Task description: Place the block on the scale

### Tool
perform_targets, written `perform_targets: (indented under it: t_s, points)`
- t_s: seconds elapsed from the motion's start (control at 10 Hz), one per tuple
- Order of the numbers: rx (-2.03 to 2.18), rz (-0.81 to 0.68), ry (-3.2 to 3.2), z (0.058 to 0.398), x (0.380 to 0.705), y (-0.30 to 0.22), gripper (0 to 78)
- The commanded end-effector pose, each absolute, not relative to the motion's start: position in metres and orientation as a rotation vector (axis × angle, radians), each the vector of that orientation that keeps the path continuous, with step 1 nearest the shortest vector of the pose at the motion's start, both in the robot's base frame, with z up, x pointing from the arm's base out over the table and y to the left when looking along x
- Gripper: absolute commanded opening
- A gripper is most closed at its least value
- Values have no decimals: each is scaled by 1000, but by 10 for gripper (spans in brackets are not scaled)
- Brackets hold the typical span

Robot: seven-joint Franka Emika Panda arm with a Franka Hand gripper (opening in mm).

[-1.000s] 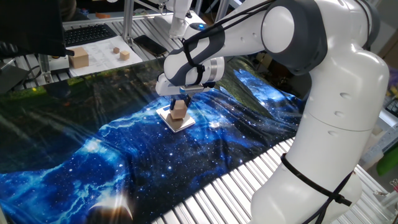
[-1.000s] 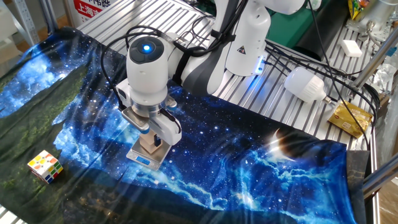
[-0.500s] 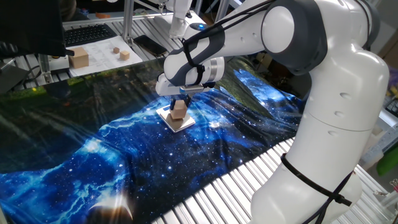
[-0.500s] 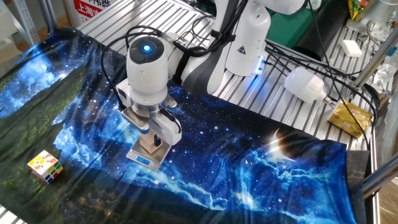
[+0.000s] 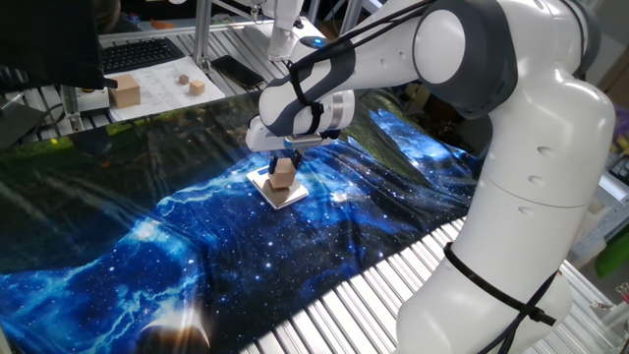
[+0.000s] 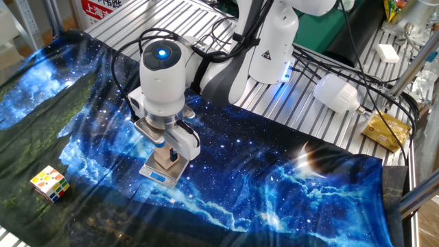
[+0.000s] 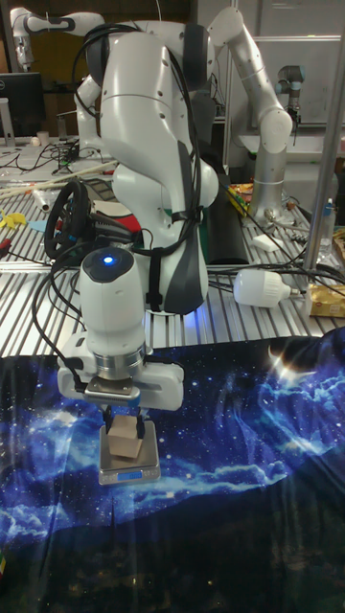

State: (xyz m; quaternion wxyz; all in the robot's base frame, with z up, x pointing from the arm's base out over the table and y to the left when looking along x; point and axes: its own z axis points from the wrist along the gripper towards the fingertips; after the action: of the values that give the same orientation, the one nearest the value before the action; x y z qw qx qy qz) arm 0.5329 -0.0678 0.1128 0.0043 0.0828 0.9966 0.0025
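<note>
The block [image 5: 283, 175] is a small light-brown wooden cube sitting, slightly turned, on the scale [image 5: 287, 198], a thin white square pad on the blue galaxy cloth. My gripper [image 5: 284, 167] points straight down over it, its two dark fingers pressed against the block's sides. From the other side, the block [image 6: 164, 160] shows between the fingers of the gripper [image 6: 167, 156] with the scale [image 6: 155, 172] under it. In the tall view the block [image 7: 126, 444] rests on the scale [image 7: 129, 472] beneath the gripper [image 7: 126, 428].
A multicoloured puzzle cube [image 6: 49, 183] lies on the dark cloth to the left. One larger and two smaller tan wooden blocks [image 5: 125, 91] sit on paper at the back beside a keyboard [image 5: 138, 54]. A white lamp bulb [image 6: 336, 92] and cables lie on the metal slats.
</note>
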Motion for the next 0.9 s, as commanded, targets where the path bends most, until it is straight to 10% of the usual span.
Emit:
perform_targets:
  t_s: [0.1,0.3,0.4,0.9]
  points:
    - [265,6,3118,114,534,-68,13]
    - [270,2,3117,114,534,-68,13]
    - [270,2,3117,114,534,-68,775]
    - [270,2,3117,114,534,-68,775]
